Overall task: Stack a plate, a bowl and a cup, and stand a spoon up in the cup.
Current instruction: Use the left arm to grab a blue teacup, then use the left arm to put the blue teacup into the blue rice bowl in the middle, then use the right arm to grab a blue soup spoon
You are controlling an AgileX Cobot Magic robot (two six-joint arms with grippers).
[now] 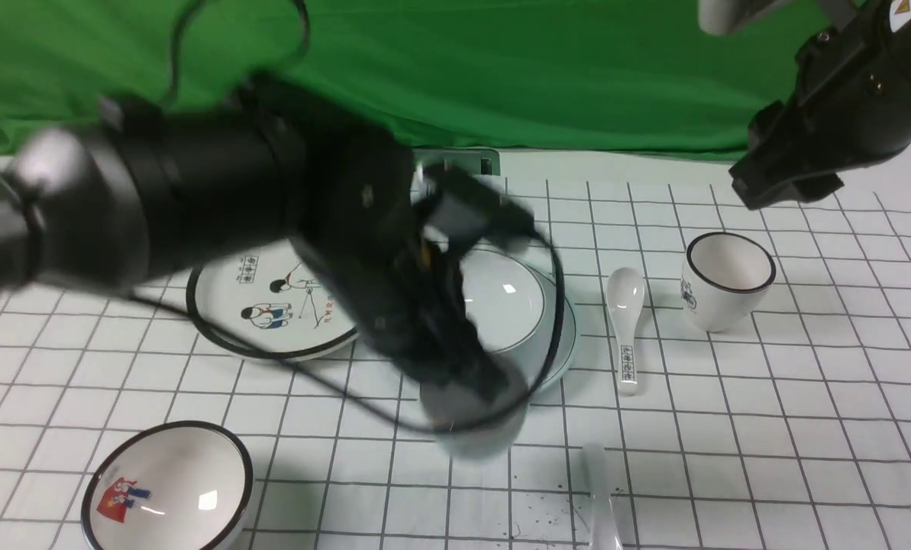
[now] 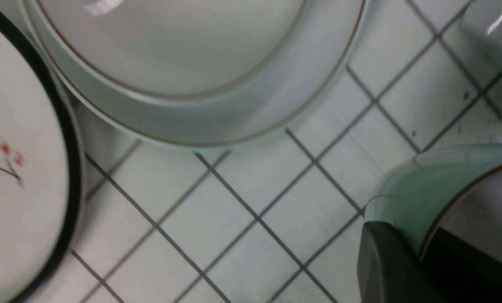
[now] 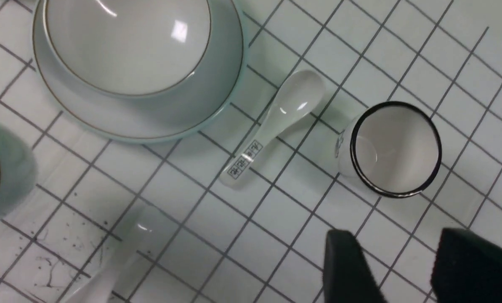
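The plate, bowl seated in it, lies just beyond the left pincer: widest piece lowest, probably for a stable base. This pincer is clamped on the wall of the cup, one finger inside the rim, which holds it upright for lowering. The spoon lies flat to its right; the right pincer hangs open, empty.

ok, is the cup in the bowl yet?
Out. The left gripper grips the cup by its rim, beside the plate; the bowl on that plate is empty.
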